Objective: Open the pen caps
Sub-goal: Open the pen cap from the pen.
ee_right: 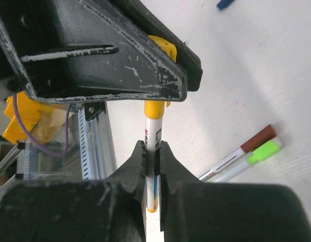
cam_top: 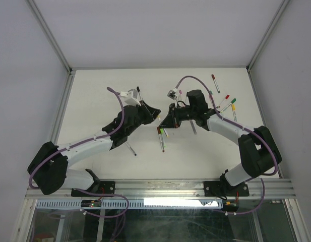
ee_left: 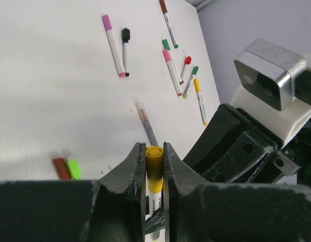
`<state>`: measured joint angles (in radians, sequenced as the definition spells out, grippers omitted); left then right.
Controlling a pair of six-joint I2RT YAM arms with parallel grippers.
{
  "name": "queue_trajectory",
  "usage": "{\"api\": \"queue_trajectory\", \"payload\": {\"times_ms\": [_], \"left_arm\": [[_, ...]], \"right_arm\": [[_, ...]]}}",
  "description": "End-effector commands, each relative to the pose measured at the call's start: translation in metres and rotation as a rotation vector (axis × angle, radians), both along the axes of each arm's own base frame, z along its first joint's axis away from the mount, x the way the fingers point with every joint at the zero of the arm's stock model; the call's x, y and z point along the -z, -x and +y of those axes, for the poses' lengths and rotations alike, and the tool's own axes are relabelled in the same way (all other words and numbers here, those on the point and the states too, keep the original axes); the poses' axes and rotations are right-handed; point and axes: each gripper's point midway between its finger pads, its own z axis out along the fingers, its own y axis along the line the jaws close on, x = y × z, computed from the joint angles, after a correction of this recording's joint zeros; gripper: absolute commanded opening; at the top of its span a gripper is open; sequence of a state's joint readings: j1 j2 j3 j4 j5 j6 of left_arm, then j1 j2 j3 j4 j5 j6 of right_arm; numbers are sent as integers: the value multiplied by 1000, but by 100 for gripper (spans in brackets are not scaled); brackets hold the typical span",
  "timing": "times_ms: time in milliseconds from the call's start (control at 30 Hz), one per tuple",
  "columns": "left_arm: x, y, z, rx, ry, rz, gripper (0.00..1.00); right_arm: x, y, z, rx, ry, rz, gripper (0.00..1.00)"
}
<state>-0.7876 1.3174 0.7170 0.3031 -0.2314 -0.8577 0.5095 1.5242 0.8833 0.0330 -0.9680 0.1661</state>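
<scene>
So your left gripper [ee_left: 154, 148] is pinched tight on the yellow cap [ee_left: 154, 160], and your right gripper [ee_right: 152, 151] is clamped narrow on that same pen's white barrel [ee_right: 152, 132], the pair meeting up above the middle of the table [cam_top: 95, 91]. Cap's not off yet, it sits on the barrel end. Other capped pens lie on the table: a pink cap [ee_left: 106, 22] near a black cap [ee_left: 126, 34], and a brown cap [ee_right: 261, 137] just beside a green cap [ee_right: 263, 151].
</scene>
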Motion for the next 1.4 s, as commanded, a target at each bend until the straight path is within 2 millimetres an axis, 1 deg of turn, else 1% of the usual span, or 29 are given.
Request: {"api": "queue_trajectory", "payload": {"times_ms": [0,100,200,300,367,433,500,567,667,767,833,900,933,1033,1067,1167,1367], "left_arm": [[-83,-55,45,-168,69,-183,0],[-103,-76,73,-262,77,-222,0],[-121,-91,96,-345,78,-258,0],[-131,-97,110,-379,74,-277,0],[-128,-95,113,-368,58,-276,0],[-115,-90,116,-357,32,-255,0],[-96,-82,119,-342,5,-218,0],[-69,-74,123,-336,-30,-167,0],[-23,-62,129,-333,-99,-67,0],[20,-54,138,-346,-180,30,0],[42,-54,141,-355,-234,88,0],[59,-56,143,-361,-282,139,0],[73,-57,145,-365,-323,181,0],[95,-64,150,-386,-411,255,0],[105,-66,152,-392,-445,285,0],[122,-73,156,-398,-507,336,0],[144,-83,162,-405,-582,386,1]], "right_arm": [[-19,3,8,-41,-37,-56,0],[-16,6,11,-50,-40,-40,0],[-14,9,14,-60,-38,-30,0],[-11,11,16,-68,-35,-23,0],[-12,12,16,-69,-36,-26,0],[-12,12,17,-69,-36,-30,0],[-11,13,17,-72,-35,-29,0],[-10,13,18,-74,-34,-27,0],[-10,14,19,-80,-34,-26,0],[-9,14,19,-83,-32,-24,0],[-8,14,20,-83,-29,-25,0],[-6,14,19,-81,-24,-23,0],[-6,13,19,-81,-24,-24,0],[-5,13,19,-81,-22,-26,0],[-5,13,19,-81,-21,-25,0],[-6,12,19,-80,-21,-29,0],[-4,13,19,-82,-19,-23,0]]}}
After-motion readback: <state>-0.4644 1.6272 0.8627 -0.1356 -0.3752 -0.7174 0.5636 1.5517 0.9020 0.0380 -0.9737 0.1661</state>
